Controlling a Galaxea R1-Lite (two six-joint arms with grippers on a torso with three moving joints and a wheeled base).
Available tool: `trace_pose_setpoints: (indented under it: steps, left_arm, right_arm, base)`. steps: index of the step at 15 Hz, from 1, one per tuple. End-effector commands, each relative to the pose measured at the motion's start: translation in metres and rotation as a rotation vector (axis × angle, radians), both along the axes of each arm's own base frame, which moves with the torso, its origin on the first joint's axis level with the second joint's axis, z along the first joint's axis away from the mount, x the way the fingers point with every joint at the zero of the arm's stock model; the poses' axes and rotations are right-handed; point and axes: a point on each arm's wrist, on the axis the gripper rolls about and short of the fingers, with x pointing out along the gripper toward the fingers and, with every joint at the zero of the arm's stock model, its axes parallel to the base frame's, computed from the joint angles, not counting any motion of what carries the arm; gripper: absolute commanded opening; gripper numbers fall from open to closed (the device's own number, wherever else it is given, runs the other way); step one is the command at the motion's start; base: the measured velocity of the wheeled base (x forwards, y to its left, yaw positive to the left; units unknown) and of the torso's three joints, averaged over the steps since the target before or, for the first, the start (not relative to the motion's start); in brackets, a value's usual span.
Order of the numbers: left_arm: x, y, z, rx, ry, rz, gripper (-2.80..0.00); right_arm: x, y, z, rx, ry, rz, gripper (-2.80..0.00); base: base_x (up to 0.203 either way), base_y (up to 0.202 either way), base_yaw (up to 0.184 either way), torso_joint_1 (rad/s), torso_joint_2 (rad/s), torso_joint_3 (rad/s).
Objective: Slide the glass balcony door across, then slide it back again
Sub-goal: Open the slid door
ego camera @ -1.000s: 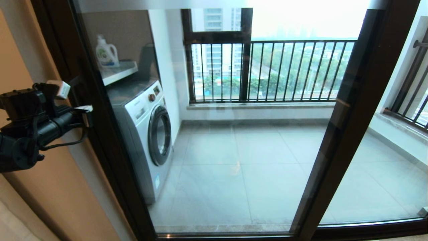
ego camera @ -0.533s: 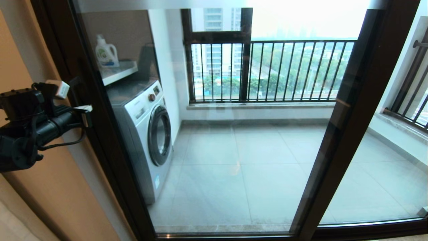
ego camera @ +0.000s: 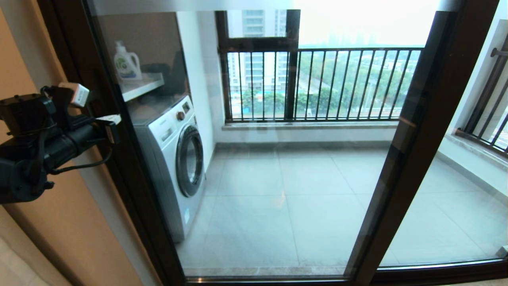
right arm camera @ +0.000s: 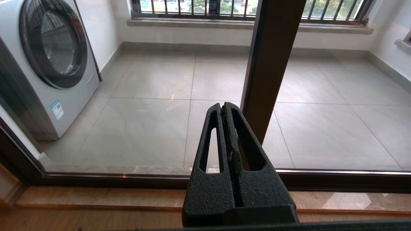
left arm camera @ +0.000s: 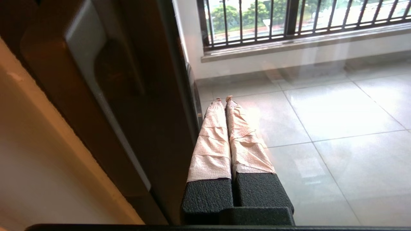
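Note:
The glass balcony door (ego camera: 278,186) fills the head view, its dark brown left upright (ego camera: 123,171) next to the wall. My left gripper (ego camera: 113,128) is at that upright, about chest height. In the left wrist view its tape-wrapped fingers (left arm camera: 212,138) are pressed together with nothing between them. The left gripper (left arm camera: 223,100) lies along the upright's inner edge, in front of the glass. The dark bar handle (left arm camera: 86,67) sits on the upright beside it. My right gripper (right arm camera: 222,105) is shut and empty, low down near the door's other upright (right arm camera: 273,57); it is out of the head view.
Behind the glass stand a washing machine (ego camera: 174,159), a shelf with a detergent bottle (ego camera: 126,63) and a window with black railing bars (ego camera: 317,83). An orange-beige wall (ego camera: 59,230) borders the door on the left. The bottom track (right arm camera: 96,178) runs above a wooden floor.
My left gripper has shifted a little to the right and up, closer onto the door's left upright. The door itself has not visibly moved.

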Motion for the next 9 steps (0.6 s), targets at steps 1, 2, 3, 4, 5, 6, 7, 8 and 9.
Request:
trace_pose_setpoints:
  steps: [1, 2, 3, 4, 5, 6, 7, 8, 9]
  left_arm:
    - [-0.011, -0.007, 0.011, 0.004, -0.027, -0.019, -2.80]
    - [-0.018, -0.008, 0.015, -0.002, -0.037, -0.019, -2.80]
    - [-0.026, -0.010, 0.021, -0.009, -0.052, -0.020, -2.80]
    - [-0.034, -0.010, 0.029, -0.012, -0.072, -0.024, -2.80]
    - [-0.039, -0.005, 0.035, -0.014, -0.092, -0.013, -2.80]
    - [-0.044, 0.002, 0.042, -0.012, -0.112, -0.001, -2.80]
    - [-0.047, 0.005, 0.046, -0.010, -0.123, 0.003, -2.80]
    - [-0.048, 0.010, 0.048, -0.009, -0.126, 0.016, -2.80]
    - [-0.047, 0.013, 0.050, -0.006, -0.134, 0.026, -2.80]
  right_arm:
    - [0.000, 0.000, 0.000, -0.001, 0.002, 0.001, -2.80]
    - [0.000, 0.000, 0.000, -0.001, 0.000, 0.001, -2.80]
    - [0.000, 0.000, 0.000, -0.001, 0.002, 0.001, -2.80]
    - [0.000, 0.000, 0.000, -0.001, 0.000, 0.001, -2.80]
    - [0.000, 0.000, 0.000, -0.001, 0.002, 0.001, -2.80]
    - [0.000, 0.000, 0.000, -0.001, 0.002, 0.001, -2.80]
    - [0.000, 0.000, 0.000, -0.001, 0.000, 0.001, -2.80]
    - [0.000, 0.000, 0.000, -0.001, 0.002, 0.001, -2.80]
    - [0.000, 0.000, 0.000, -0.001, 0.001, 0.001, -2.80]
  base:
    - [0.000, 0.000, 0.000, 0.000, 0.00, 0.000]
    - [0.000, 0.000, 0.000, 0.000, 0.00, 0.000]
    - [0.000, 0.000, 0.000, 0.000, 0.00, 0.000]
    - [0.000, 0.000, 0.000, 0.000, 0.00, 0.000]
    - [0.000, 0.000, 0.000, 0.000, 0.00, 0.000]
    - [0.000, 0.000, 0.000, 0.000, 0.00, 0.000]
    - [0.000, 0.000, 0.000, 0.000, 0.00, 0.000]
    - [0.000, 0.000, 0.000, 0.000, 0.00, 0.000]
    - [0.000, 0.000, 0.000, 0.000, 0.00, 0.000]
